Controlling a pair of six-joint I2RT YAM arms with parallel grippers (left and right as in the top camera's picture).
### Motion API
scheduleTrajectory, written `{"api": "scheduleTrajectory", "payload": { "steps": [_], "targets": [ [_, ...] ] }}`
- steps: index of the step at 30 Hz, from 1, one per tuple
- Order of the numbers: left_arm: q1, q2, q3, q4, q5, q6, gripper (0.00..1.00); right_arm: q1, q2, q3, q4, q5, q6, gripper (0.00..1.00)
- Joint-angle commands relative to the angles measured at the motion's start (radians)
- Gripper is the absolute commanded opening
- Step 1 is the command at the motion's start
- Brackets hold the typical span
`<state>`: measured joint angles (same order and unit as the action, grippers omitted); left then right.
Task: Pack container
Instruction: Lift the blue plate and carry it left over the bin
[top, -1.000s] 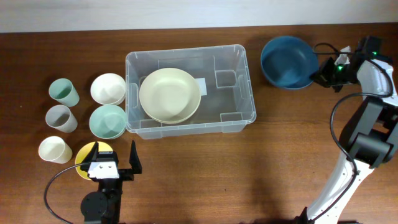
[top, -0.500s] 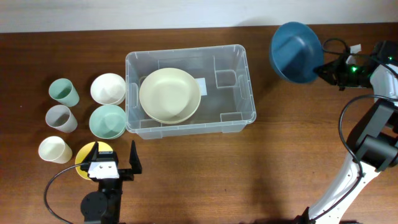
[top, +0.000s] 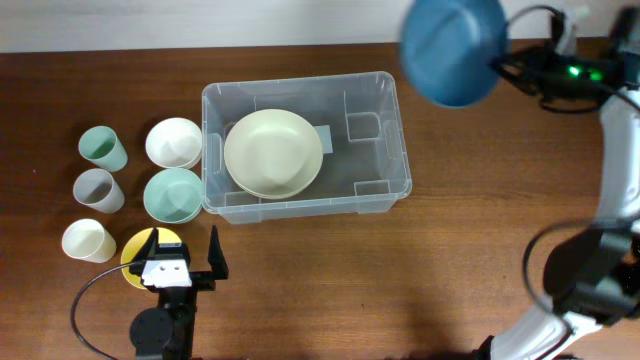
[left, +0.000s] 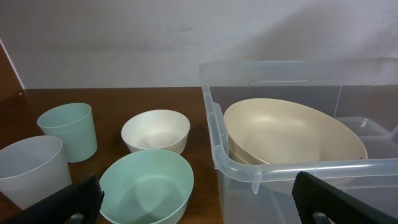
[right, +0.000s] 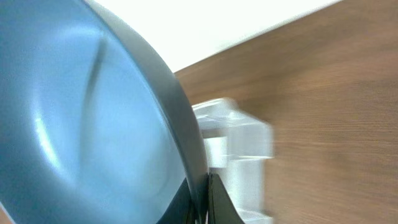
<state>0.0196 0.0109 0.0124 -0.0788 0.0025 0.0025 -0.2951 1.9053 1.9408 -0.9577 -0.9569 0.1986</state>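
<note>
The right gripper (top: 503, 66) pinches the tilted blue bowl (top: 452, 50) by its rim, above the far right corner of the container (top: 404, 150) on the counter (top: 450, 260). It should probably level the bowl and lower it clear of the wall, beside the cream bowl (top: 272, 152). The left gripper (top: 185, 256) rests spread, near left.

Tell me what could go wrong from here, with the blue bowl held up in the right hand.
The right hand pinches the blue bowl by its rim alone, and the bowl hangs steeply tilted; it could slip or swing out. The cream bowl fills the left half of the container, so only the right half is free; lowered too far left, the blue bowl may land on it or clip the container's rim.
</note>
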Motion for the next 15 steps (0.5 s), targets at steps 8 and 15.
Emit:
{"api": "scheduleTrajectory", "payload": {
  "steps": [8,15],
  "targets": [
    [-0.004,-0.005,-0.003,-0.004,0.000,-0.007,1.00,0.444,-0.034,0.009,-0.079,0.428,0.119,0.04],
    [-0.004,-0.005,-0.003,-0.005,0.000,-0.007,1.00,0.639,0.035,0.006,0.000,0.535,0.204,0.04]
  ]
}}
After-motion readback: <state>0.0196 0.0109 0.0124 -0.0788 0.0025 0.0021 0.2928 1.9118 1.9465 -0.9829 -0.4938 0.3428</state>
